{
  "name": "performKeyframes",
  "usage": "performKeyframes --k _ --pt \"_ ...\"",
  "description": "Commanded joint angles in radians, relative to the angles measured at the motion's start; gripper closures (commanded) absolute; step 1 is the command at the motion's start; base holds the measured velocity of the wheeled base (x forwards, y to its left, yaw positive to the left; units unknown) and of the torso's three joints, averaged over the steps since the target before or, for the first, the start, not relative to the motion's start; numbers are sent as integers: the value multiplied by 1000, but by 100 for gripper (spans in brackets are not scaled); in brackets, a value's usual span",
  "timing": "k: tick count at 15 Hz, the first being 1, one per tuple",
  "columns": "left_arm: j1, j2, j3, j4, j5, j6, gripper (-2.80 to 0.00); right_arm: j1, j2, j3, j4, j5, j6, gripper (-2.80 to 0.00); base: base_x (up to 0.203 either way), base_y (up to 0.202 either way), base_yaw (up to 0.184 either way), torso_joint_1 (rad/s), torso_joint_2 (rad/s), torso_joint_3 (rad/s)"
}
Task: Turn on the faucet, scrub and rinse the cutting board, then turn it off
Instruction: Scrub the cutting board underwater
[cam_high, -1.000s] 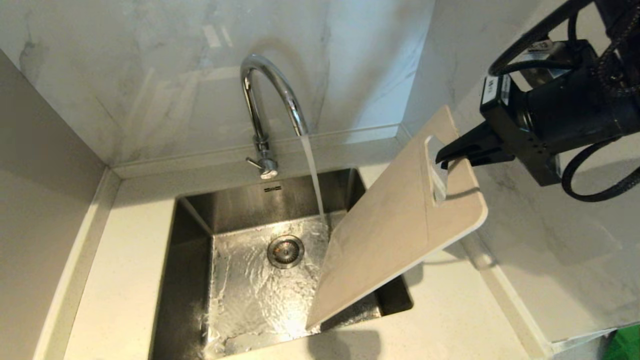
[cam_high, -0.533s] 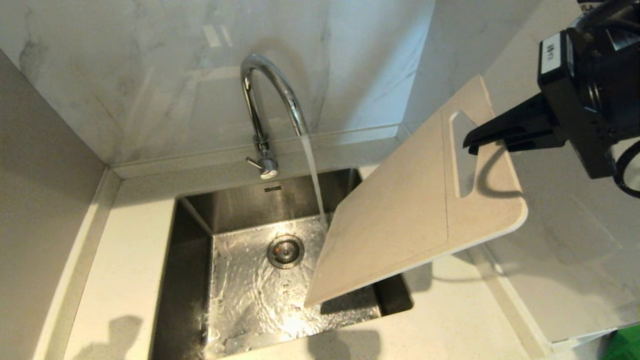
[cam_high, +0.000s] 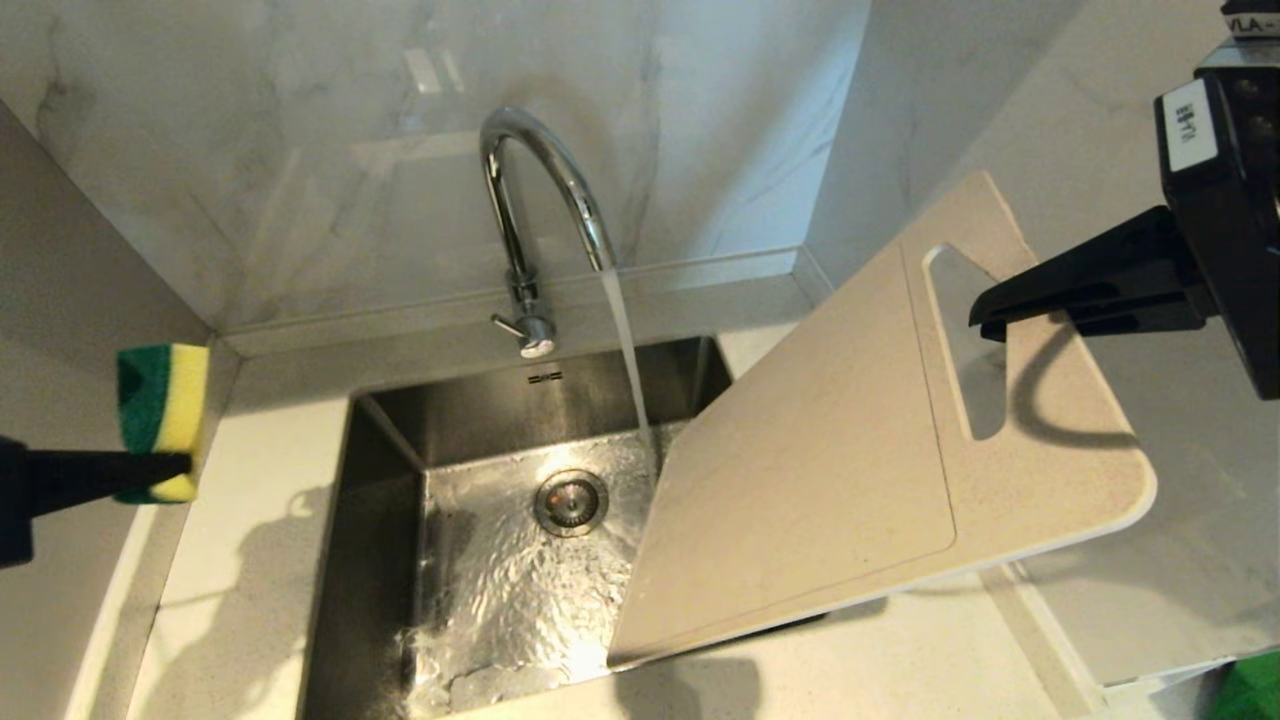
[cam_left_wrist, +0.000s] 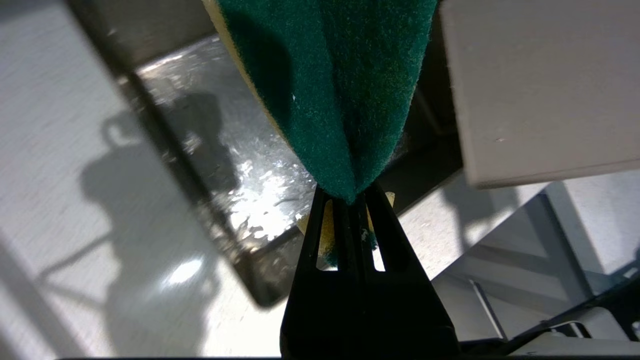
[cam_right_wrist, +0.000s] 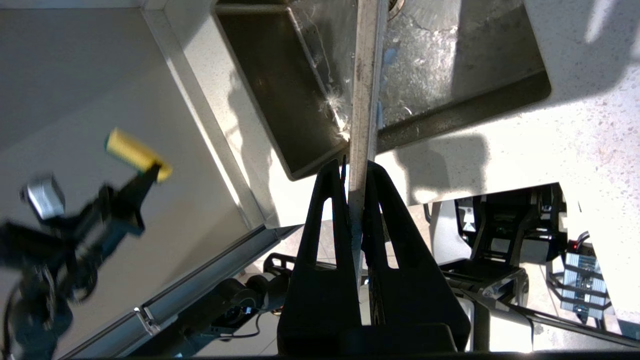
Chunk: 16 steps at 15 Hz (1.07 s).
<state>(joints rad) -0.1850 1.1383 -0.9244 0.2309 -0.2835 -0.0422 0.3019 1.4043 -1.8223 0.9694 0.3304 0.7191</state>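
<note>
Water runs from the chrome faucet (cam_high: 540, 200) into the steel sink (cam_high: 385, 520); its small lever (cam_high: 510, 325) sticks out at the base. My right gripper (cam_high: 985, 320) is shut on the cream cutting board (cam_high: 830, 470) at the end with the handle slot. The board slants down to the left, with its low corner over the sink's front right. In the right wrist view the board's edge (cam_right_wrist: 364, 75) runs out from between the fingers (cam_right_wrist: 327, 200). At the far left, over the counter, my left gripper (cam_high: 175, 470) is shut on a green-and-yellow sponge (cam_high: 165, 400), green face (cam_left_wrist: 330, 90) toward the wrist camera.
Marble walls close in behind the sink and on the right. A pale counter (cam_high: 250, 560) surrounds the basin, with a raised ledge along its left side (cam_high: 150, 590). The drain (cam_high: 571, 502) sits in the wet basin floor. Something green (cam_high: 1250, 690) shows at the lower right corner.
The left gripper has come into view at the left with the sponge. The right gripper has moved right, swinging the board's handle end up and right so its face lies flatter.
</note>
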Motion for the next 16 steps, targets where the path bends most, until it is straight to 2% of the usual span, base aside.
performKeyframes --k 1,3,6,9,12,16 --pt "-79 206 -127 0 -2 -7 0 0 -3 5 5 2 9 0 0 0 0 0 0 0" --pt "-134 308 -223 -1 1 -14 0 0 0 5 2 4 9 0 0 0 0 0 0 0" --pt "-257 422 -360 0 69 -45 0 2 13 5 -9 4 5 0 0 0 0 0 0 0" --pt "-368 509 -496 27 101 -66 0 2 25 6 -8 6 8 0 0 0 0 0 0 0" --pt "-462 587 -674 153 118 -122 0 2 26 5 -9 45 11 0 0 0 0 0 0 0" --pt "-578 687 -905 316 92 -208 0 1 22 8 -7 51 18 0 0 0 0 0 0 0"
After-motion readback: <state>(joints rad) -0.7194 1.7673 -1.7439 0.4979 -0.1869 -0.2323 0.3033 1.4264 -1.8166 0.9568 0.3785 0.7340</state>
